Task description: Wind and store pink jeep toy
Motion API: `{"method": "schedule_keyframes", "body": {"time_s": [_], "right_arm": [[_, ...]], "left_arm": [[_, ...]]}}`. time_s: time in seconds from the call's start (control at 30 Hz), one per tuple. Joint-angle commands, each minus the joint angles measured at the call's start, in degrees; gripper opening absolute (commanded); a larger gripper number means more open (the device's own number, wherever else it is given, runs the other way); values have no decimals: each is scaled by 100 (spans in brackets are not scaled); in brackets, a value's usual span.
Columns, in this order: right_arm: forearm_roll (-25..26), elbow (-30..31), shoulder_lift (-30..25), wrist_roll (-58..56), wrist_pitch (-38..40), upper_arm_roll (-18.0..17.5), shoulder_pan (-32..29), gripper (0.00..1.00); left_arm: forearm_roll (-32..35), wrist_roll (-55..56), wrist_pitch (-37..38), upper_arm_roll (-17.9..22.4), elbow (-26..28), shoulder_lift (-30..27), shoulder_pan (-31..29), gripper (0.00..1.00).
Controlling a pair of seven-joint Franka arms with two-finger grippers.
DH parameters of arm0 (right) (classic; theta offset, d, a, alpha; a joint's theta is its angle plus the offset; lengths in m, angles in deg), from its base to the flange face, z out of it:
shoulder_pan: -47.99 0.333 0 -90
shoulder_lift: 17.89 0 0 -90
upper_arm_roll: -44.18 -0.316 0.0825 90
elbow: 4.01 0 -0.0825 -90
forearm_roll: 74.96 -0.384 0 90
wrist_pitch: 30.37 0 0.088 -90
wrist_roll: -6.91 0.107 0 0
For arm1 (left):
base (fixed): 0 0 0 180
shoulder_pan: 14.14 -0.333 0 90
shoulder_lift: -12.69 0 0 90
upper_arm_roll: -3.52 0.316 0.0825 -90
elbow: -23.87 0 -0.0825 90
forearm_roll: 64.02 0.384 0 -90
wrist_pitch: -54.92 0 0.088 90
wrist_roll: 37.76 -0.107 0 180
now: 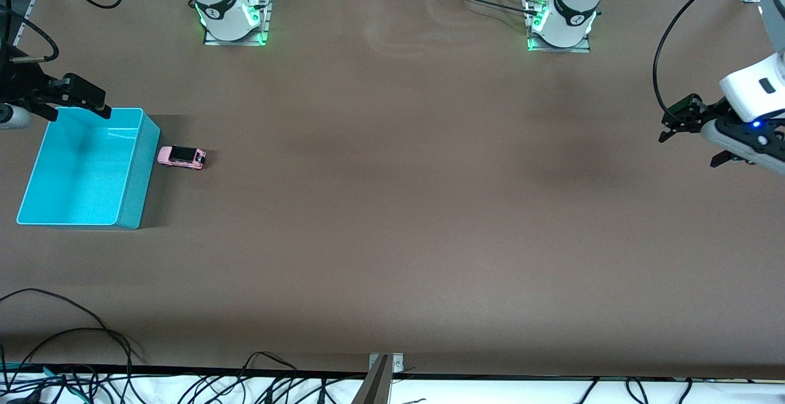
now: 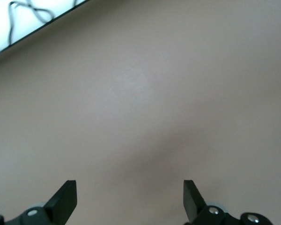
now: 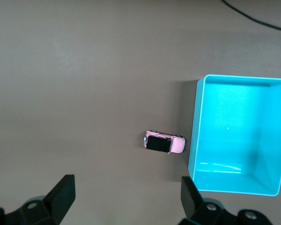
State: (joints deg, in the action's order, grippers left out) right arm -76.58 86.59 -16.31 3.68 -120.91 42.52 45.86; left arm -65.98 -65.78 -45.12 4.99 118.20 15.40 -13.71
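The pink jeep toy (image 1: 181,157) (image 3: 164,143) stands on its wheels on the brown table, right beside the turquoise bin's (image 1: 138,171) (image 3: 234,78) wall that faces the left arm's end. Nothing lies in the bin. My right gripper (image 1: 78,113) (image 3: 128,190) hangs open and holds nothing, high over the bin's edge nearest the arm bases. My left gripper (image 1: 692,149) (image 2: 129,194) waits open, with nothing between its fingers, over bare table at the left arm's end.
Loose black cables (image 1: 73,336) lie along the table's edge nearest the front camera, beside a small metal bracket (image 1: 385,364). The two arm bases (image 1: 232,21) (image 1: 561,24) stand at the table's edge farthest from that camera.
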Motion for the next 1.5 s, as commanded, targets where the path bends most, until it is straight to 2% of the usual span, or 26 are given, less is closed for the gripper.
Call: {"method": "schedule_keyframes", "body": {"time_s": [0.0, 0.1, 0.2, 0.37, 0.5, 0.83, 0.93, 1.1, 1.47], "right_arm": [[-32, -77, 18, 216, 396, -1, 2, 100], [-41, -77, 35, 270, 431, 16, -33, 100], [-23, -77, 35, 314, 396, 17, -33, 100], [3, -69, 35, 288, 405, 17, -68, 100], [3, -51, 35, 288, 396, 17, -68, 100], [12, 54, 167, 341, 291, 16, -77, 100], [12, 387, 123, 341, -42, 16, -77, 100], [12, 1415, -114, 341, -956, 8, -77, 100], [-14, 2998, -105, 358, -2319, 8, -94, 100]], "left_arm": [[-60, 1016, -112, 81, 480, -551, 177, 100], [99, 1631, -104, 81, 761, -858, 282, 100], [152, 2098, 54, 81, 824, -973, 291, 100], [82, 2502, 563, 72, 745, -974, 256, 100], [73, 2608, 915, 46, 455, -825, 256, 100], [64, 2934, 934, 28, 402, -798, 291, 100], [73, 2794, 934, 46, 384, -789, 230, 100], [-7, 2696, 942, 72, 200, -631, 168, 100], [20, 2723, 925, 63, 112, -552, 168, 100]]}}
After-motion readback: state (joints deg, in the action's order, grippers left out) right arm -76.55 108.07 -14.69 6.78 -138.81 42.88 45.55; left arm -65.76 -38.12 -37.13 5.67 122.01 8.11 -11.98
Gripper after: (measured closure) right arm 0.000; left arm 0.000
